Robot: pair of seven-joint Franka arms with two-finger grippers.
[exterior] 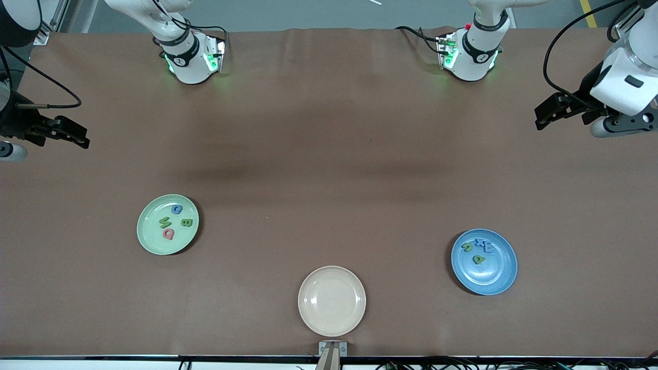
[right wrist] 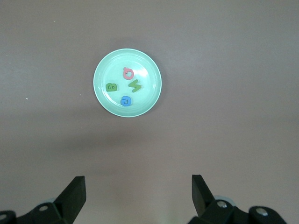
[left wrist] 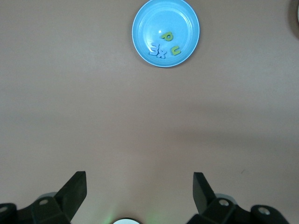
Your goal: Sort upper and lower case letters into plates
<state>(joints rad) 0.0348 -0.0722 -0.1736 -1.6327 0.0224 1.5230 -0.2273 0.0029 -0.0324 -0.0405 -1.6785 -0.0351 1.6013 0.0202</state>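
Observation:
The mint green plate (exterior: pixel 150 237) lies toward the right arm's end and holds a blue letter (exterior: pixel 177 208), a green B (exterior: pixel 186 222), a green zigzag letter (exterior: pixel 164 222) and a pinkish-red letter (exterior: pixel 168 234). The blue plate (exterior: pixel 491 278) lies toward the left arm's end and holds two green letters (exterior: pixel 467 247) and two blue letters (exterior: pixel 485 245). My left gripper (exterior: pixel 540 118) is open and empty, up over the table's edge at its own end. My right gripper (exterior: pixel 85 140) is open and empty over the table's edge at its own end. The right wrist view shows the mint plate (right wrist: pixel 106 70), the left wrist view the blue plate (left wrist: pixel 152 21).
A cream-beige plate (exterior: pixel 331 300) with nothing in it lies nearest the front camera, between the two other plates. The brown table cover (exterior: pixel 329 180) bears nothing else. The arm bases stand along the table's edge farthest from the camera.

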